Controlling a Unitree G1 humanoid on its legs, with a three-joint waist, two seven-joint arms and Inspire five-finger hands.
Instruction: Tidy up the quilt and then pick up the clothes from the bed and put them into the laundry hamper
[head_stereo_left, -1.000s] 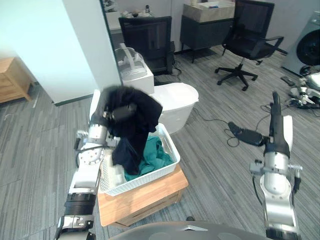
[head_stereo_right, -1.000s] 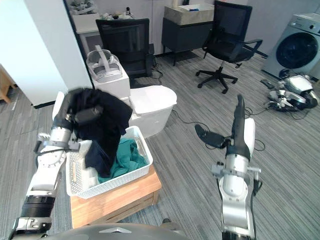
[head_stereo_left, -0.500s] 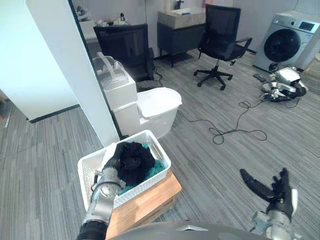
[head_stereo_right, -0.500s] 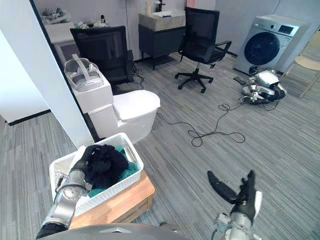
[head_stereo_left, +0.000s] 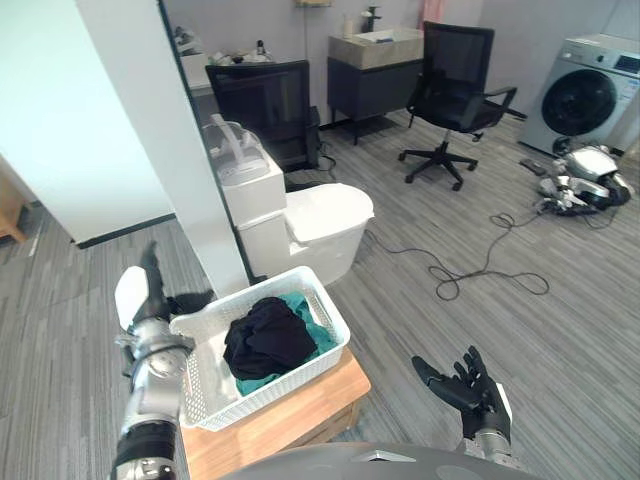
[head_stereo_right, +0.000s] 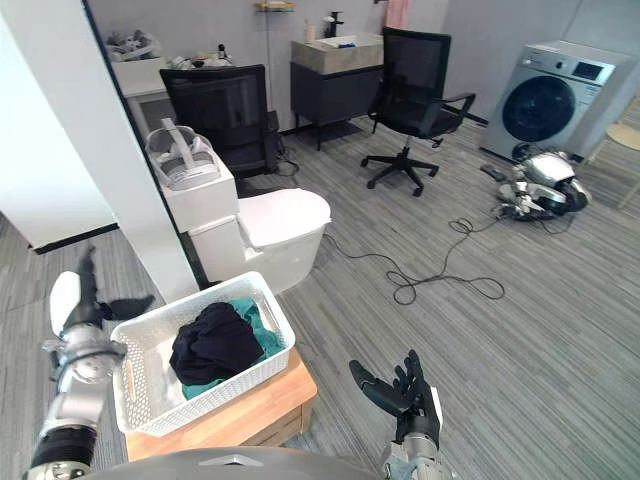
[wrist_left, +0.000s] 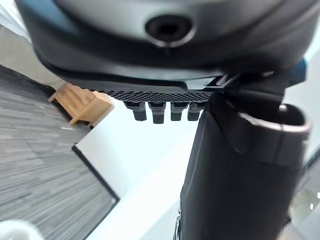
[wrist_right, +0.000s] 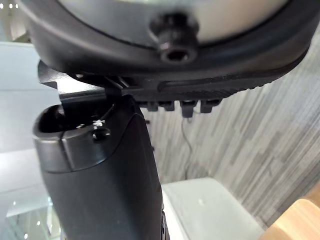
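First, hamper: we noted the white hamper (head_stereo_left: 203, 375) sitting on a low wooden stand (head_stereo_left: 290, 420), its long side slanted across the head views.
Clothes: the black clothes (head_stereo_left: 268, 338) lay bundled inside the hamper, on top of a teal cloth (head_stereo_left: 322, 338) that showed at the bundle's edges. Neither hand touched them.
Left hand: the left hand (head_stereo_left: 152, 303) was raised just beside the hamper's left corner, outside the rim. Its fingers pointed straight up and the thumb stuck out toward the hamper. We saw nothing in its grasp.
Left wrist view: the fingers (wrist_left: 155, 112) showed as a short straight row beside the thumb, with a white wall and a wooden cabinet (wrist_left: 82, 102) past them.
Right hand: the right hand (head_stereo_left: 472, 385) hung low over the grey floor, well to the right of the hamper. Its fingers were spread wide and it was empty.
Right wrist view: past the thumb we made out floor planks and a corner of the stand (wrist_right: 300, 220).
Behind hamper: a white toilet (head_stereo_left: 320, 215) stood just behind it, with a headset (head_stereo_left: 235, 155) on the tank.
Background: two black office chairs (head_stereo_left: 455, 90) and a washer (head_stereo_left: 590, 95) stood far back.
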